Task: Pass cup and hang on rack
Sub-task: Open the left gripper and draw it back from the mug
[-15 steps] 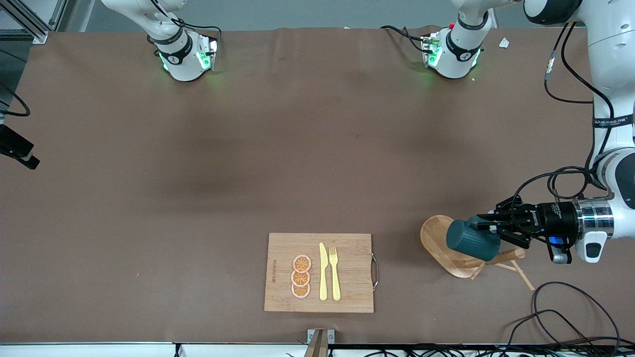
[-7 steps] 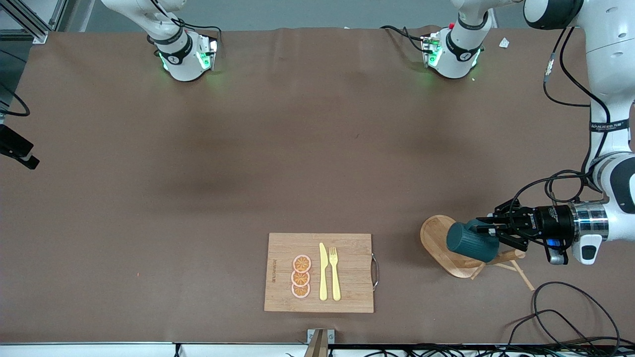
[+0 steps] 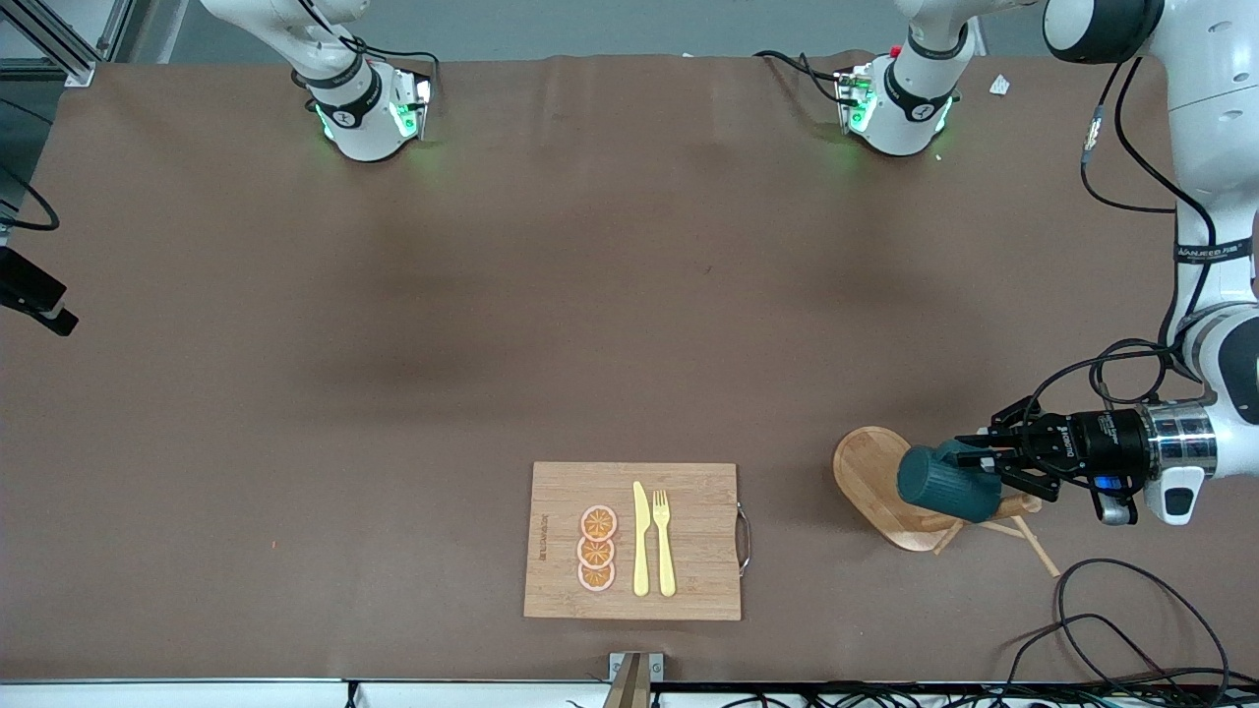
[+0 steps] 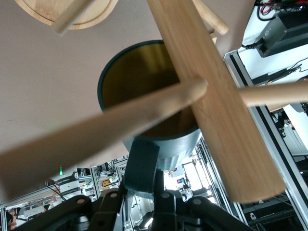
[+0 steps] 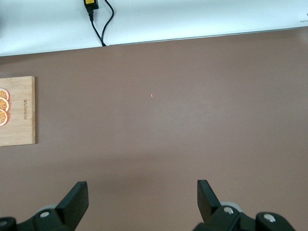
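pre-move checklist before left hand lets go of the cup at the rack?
1. Left hand shut on cup by its handle: ok.
2. Cup over rack: ok.
3. Peg reaches across the cup mouth: ok.
4. Handle hooked over a peg: cannot tell.
5. Rack upright, base flat on table: ok.
6. Right hand open, waiting away from rack: ok.

- a robotics lab is indicated
- two robot arm bases (image 3: 369,108) are bolted to a brown-covered table (image 3: 492,315)
- loose cables (image 3: 1131,610) and aluminium framing (image 4: 269,139) are seen around it
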`<state>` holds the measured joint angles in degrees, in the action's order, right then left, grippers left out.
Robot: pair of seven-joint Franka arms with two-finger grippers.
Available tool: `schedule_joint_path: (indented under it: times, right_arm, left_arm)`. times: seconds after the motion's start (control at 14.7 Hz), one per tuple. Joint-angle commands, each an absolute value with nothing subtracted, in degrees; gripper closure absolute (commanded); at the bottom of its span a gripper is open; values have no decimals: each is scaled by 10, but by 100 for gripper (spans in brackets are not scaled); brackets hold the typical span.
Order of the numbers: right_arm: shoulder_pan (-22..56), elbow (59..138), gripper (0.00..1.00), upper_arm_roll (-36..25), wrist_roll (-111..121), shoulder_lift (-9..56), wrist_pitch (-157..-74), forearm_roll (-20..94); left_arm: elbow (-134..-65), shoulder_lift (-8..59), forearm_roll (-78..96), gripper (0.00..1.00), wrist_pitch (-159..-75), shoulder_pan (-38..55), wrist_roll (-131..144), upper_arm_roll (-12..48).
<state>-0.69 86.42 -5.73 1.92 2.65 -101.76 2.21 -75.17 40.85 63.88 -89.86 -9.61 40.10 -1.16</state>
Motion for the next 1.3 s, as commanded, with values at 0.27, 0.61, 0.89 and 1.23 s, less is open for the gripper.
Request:
schedule_joint_path:
  times: [0.27, 0.61, 0.89, 1.23]
  right_arm:
    - [-9, 874, 0, -56, 26, 12, -1020, 19]
    - [-10, 874, 0, -56, 33, 12, -1020, 20]
    - [-10, 874, 0, -56, 33, 12, -1020, 20]
    - [-10, 874, 0, -56, 33, 11, -1019, 20]
  left_arm:
    - [-746, 414, 664, 20, -896, -103, 407, -11]
    - [-743, 393, 664, 0, -893, -103, 450, -9]
    - [-742, 333, 620, 0, -892, -96, 493, -6]
    - [-743, 249, 470, 0, -887, -55, 492, 4]
